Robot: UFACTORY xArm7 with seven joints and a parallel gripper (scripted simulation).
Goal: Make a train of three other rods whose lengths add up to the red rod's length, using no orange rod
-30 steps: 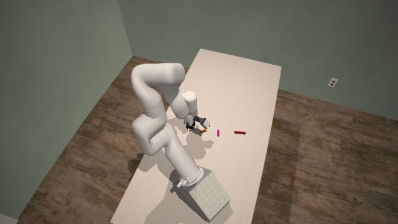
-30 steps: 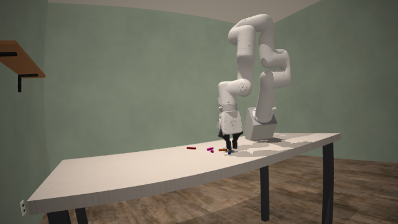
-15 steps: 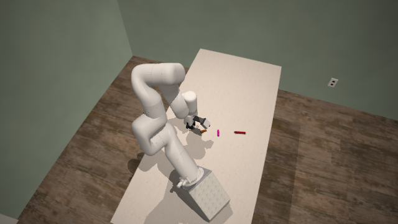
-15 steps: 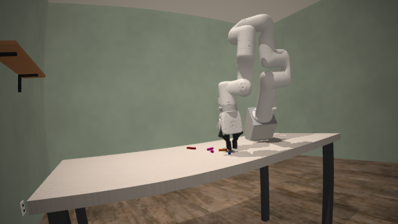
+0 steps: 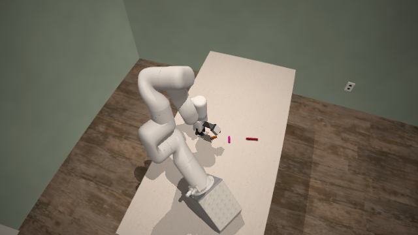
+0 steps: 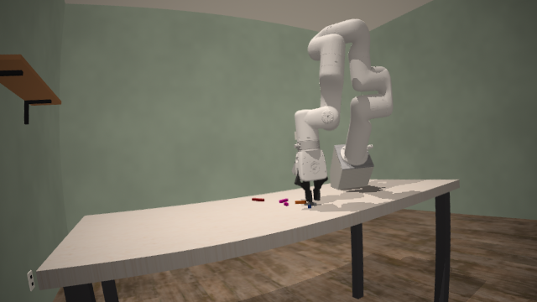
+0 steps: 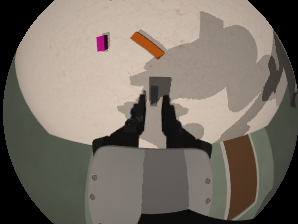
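Observation:
My gripper (image 5: 199, 132) (image 6: 312, 197) (image 7: 153, 102) stands upright, low over the table (image 5: 248, 94), near the arm's base. Its fingers stand a little apart. A short grey rod (image 7: 156, 87) lies between the fingertips in the wrist view, and the fingers do not clamp it. A small blue rod (image 6: 310, 205) lies at the fingers' foot. An orange rod (image 5: 213, 137) (image 6: 300, 202) (image 7: 148, 44) lies just beyond the gripper. Two magenta rods (image 5: 229, 140) (image 5: 219, 132) (image 6: 284, 200) (image 7: 101, 42) lie further out. The red rod (image 5: 251, 139) (image 6: 258, 200) lies furthest, apart from the others.
The arm's grey base block (image 5: 217, 205) (image 6: 350, 172) stands at the table's near end. The table's long edges run on both sides of the rods. A wooden shelf (image 6: 25, 81) hangs on the wall, far from the table.

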